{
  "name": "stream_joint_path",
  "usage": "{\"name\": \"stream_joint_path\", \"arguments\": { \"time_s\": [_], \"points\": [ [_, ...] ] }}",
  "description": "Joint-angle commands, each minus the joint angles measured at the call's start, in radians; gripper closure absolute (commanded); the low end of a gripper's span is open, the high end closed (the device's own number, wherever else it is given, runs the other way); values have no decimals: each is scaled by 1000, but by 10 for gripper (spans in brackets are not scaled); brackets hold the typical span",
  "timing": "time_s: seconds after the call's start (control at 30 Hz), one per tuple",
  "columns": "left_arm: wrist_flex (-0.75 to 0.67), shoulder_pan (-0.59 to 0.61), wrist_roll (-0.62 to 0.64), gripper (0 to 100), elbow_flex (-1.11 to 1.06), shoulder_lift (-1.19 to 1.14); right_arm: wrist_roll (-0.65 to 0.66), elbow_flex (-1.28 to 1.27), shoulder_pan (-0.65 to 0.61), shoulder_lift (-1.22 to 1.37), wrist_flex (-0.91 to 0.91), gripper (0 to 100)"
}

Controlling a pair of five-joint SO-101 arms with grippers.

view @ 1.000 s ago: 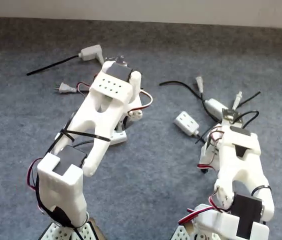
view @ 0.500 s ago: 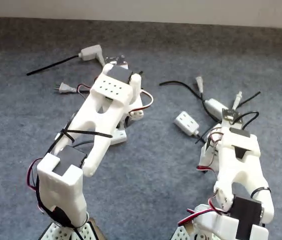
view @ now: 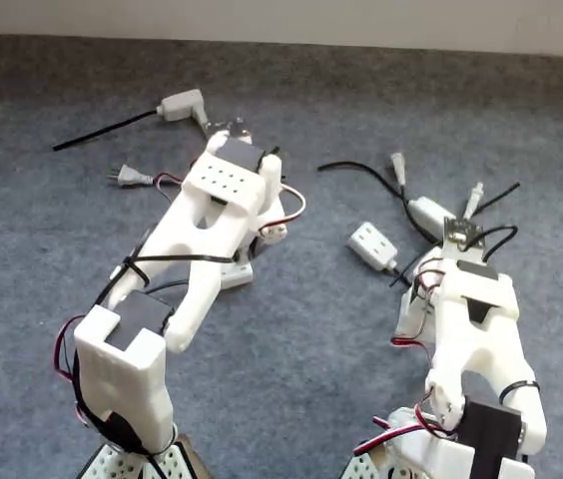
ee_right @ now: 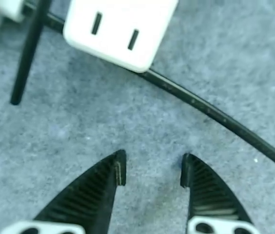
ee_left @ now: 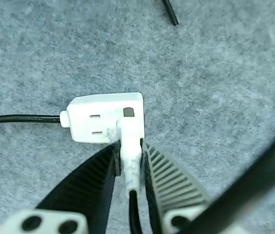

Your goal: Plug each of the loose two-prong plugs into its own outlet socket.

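- On the left side of the grey table, the left end effector is closed on a white two-prong plug, with its ribbed black fingers pinching the plug body from both sides.
- That plug's head sits against the face of a white outlet block, at the end away from the block's black cord. Whether the prongs are inside cannot be told.
- Two narrow slots beside the plug stand free, and a small dark square marks the face right by it.
- On the right side, the right end effector hangs open over bare table, fingers well apart, gripping nothing.
- Just beyond its tips lies a second outlet block, white with two slots showing, and a black cable runs out from under it.
- Far left, a loose plug lies flat near the left arm, and a grey angled plug on a thin black lead lies beyond it.
- Far right, a small white plug and another pale plug lie among black cables by the right arm.
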State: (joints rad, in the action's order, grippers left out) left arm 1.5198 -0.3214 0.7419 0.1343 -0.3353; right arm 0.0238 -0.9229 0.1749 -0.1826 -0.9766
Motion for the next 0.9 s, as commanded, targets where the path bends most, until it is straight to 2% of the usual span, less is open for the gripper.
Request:
{"name": "stream_joint_path", "arguments": {
  "time_s": [0.0, 0.2, 0.43, 0.6, 0.87],
  "points": [
    [-35, -15, 55, 993, -19, 10, -11, -4, -10, 1, 44, 815],
    [-34, -16, 69, 993, -21, 18, -11, -2, -10, 2, 44, 815],
    [74, -51, 69, 993, 51, 12, -11, -2, -10, 4, 45, 815],
    [71, -79, 69, 993, 48, 8, -11, -2, -10, 4, 45, 815],
    [69, -53, 74, 993, 50, 8, -11, -2, -10, 4, 45, 815]
  ]
}}
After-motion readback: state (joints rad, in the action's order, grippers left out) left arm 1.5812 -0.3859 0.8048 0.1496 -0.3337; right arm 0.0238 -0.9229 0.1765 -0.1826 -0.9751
